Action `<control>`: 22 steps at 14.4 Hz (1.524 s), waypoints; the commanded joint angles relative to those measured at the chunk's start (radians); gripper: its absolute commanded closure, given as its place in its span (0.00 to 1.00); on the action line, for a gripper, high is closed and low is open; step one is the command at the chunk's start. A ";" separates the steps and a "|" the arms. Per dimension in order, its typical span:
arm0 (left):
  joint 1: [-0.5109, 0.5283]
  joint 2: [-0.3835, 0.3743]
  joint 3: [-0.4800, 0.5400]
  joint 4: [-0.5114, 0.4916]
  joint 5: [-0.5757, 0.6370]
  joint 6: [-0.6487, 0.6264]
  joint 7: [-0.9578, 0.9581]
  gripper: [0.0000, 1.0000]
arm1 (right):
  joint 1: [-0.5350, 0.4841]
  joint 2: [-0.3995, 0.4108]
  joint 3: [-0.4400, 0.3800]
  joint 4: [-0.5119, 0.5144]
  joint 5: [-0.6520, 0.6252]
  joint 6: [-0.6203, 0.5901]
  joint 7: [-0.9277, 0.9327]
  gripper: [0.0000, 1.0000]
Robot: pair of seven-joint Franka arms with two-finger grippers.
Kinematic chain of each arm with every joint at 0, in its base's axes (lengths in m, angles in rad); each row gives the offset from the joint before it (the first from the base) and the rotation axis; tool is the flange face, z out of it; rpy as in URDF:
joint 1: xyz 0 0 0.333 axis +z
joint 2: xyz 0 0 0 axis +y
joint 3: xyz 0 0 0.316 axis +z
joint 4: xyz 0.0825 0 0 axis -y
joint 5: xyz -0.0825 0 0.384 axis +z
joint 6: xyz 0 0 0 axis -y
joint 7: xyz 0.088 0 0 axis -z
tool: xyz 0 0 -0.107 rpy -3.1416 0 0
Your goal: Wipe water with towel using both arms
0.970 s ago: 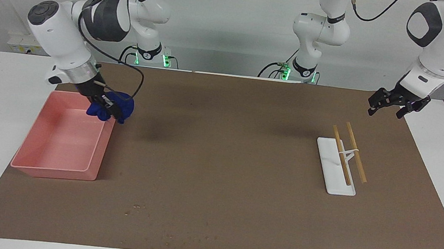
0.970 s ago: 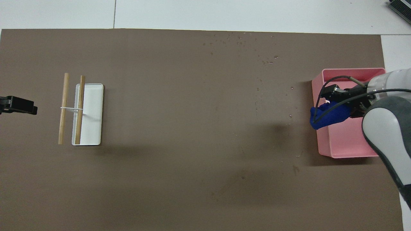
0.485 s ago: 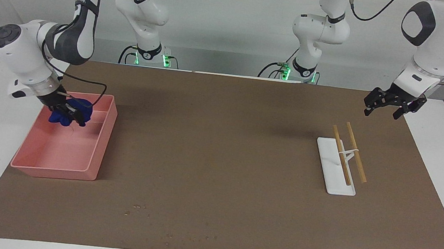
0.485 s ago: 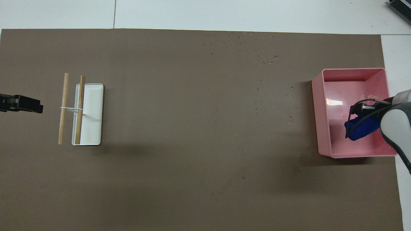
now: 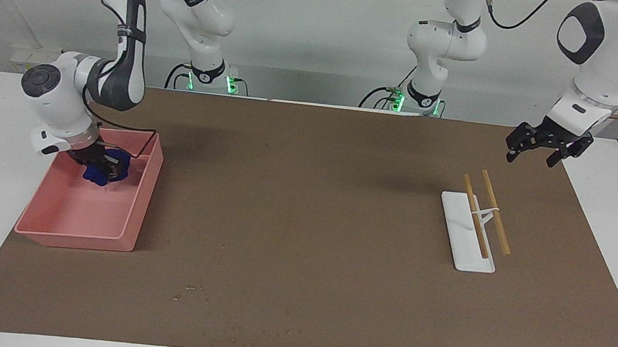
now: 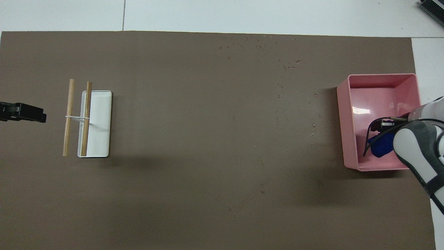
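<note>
The pink tray (image 6: 350,118) sits at the right arm's end of the brown mat (image 6: 208,139). Inside it, at the end nearer the robots, lies the blue towel (image 6: 380,147), with the right pincer (image 6: 380,125) over it. Droplets (image 6: 284,66) speckle the mat beside the tray. Well apart from the tray, a white stand (image 6: 99,125) carries two wooden sticks (image 6: 68,117), with the left pincer (image 6: 24,113) beside it.
</note>
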 commanded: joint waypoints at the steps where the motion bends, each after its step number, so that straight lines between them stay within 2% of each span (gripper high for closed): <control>1: 0.057 -0.022 -0.059 -0.031 -0.003 0.028 0.001 0.00 | 0.010 -0.036 0.015 0.063 -0.006 -0.105 -0.015 0.02; 4: 0.063 -0.025 -0.061 -0.032 -0.005 0.028 0.001 0.00 | 0.064 -0.100 0.021 0.135 0.001 -0.200 -0.011 0.02; 7: 0.136 -0.023 -0.137 -0.037 -0.005 0.026 0.001 0.00 | 0.125 -0.174 0.024 0.202 0.044 -0.278 0.030 0.01; 9: 0.131 -0.022 -0.142 -0.040 -0.005 0.029 -0.001 0.00 | 0.170 -0.172 0.024 0.323 0.090 -0.393 0.110 0.01; 14: 0.135 -0.023 -0.144 -0.029 -0.006 0.015 0.007 0.00 | 0.306 -0.137 0.026 0.572 0.092 -0.611 0.273 0.02; 16: 0.126 -0.023 -0.139 -0.028 -0.003 0.018 0.002 0.00 | 0.341 -0.117 0.024 0.636 0.078 -0.677 0.282 0.02; 20: 0.123 -0.034 -0.148 -0.023 -0.005 0.003 -0.019 0.00 | 0.319 -0.131 0.018 0.609 0.083 -0.745 0.259 0.02; 22: 0.123 -0.013 -0.182 0.053 -0.008 -0.071 -0.079 0.00 | 0.315 -0.148 0.015 0.575 0.083 -0.740 0.250 0.01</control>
